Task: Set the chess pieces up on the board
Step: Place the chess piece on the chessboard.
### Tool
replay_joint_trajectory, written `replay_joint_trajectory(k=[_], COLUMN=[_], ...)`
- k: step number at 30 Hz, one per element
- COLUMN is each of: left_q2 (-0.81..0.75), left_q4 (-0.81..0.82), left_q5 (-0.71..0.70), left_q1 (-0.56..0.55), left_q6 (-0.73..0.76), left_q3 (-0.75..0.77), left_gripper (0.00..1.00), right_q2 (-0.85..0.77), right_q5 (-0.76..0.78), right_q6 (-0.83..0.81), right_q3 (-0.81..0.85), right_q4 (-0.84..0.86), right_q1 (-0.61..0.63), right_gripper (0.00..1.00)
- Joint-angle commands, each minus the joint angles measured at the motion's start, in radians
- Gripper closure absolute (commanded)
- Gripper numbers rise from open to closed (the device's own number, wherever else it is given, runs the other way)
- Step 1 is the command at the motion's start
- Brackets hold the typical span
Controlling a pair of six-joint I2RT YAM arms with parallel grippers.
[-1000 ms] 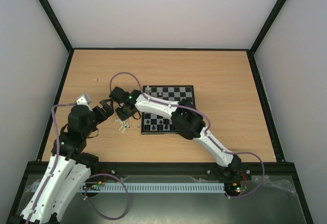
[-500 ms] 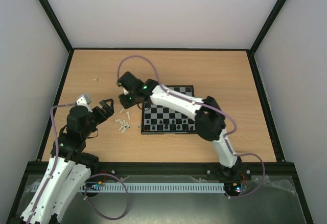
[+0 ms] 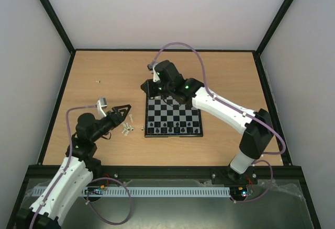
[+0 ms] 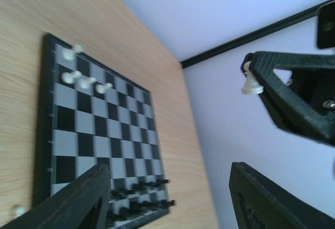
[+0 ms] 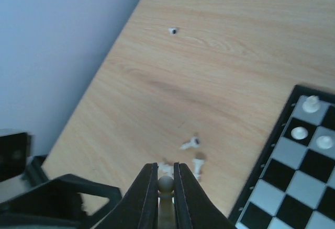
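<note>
A: Scanning top view: right gripper [image 3: 148, 87] over far-left corner of the board [image 3: 175, 115]; left gripper [image 3: 125, 112] beside loose chess pieces [image 3: 127, 129].

B: Left wrist: its jaws apart, empty. Right wrist: it pinches a cream pawn [image 5: 165, 183], upright; board lies to the right.

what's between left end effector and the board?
A few loose white chess pieces lying on the table, between the left end effector and the left edge of the board. The top view shows it.
</note>
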Motion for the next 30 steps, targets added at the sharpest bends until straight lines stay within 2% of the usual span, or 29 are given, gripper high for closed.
replay_joint_trajectory(k=[1, 4, 6, 10, 14, 18, 30], left_q2=[-0.044, -0.058, -0.049, -0.051, -0.057, -0.045, -0.033], left_q4=[0.435, 0.453, 0.506, 0.616, 0.562, 0.554, 0.546], left_q5=[0.120, 0.074, 0.070, 0.045, -0.007, -0.032, -0.093], left_q1=[-0.024, -0.069, -0.085, -0.131, -0.174, -0.184, -0.187], left_q6=[-0.127, -0.091, -0.098, -0.132, -0.093, -0.081, -0.069], left_q3=[-0.063, -0.056, -0.069, -0.106, -0.094, -0.105, -0.107], left_gripper=[0.39, 0.49, 0.51, 0.49, 0.49, 0.51, 0.56], right_q2=[-0.088, -0.124, -0.131, -0.123, -0.102, -0.094, -0.059], right_q5=[-0.137, -0.234, -0.297, -0.393, -0.450, -0.470, -0.484], right_q6=[0.143, 0.246, 0.318, 0.449, 0.523, 0.570, 0.585], right_q3=[-0.111, -0.173, -0.202, -0.265, -0.291, -0.300, -0.281], right_q4=[0.138, 0.230, 0.288, 0.429, 0.509, 0.560, 0.566], right_q1=[-0.013, -0.023, -0.024, -0.024, -0.025, -0.022, 0.016], right_gripper=[0.91, 0.91, 0.90, 0.90, 0.90, 0.90, 0.90])
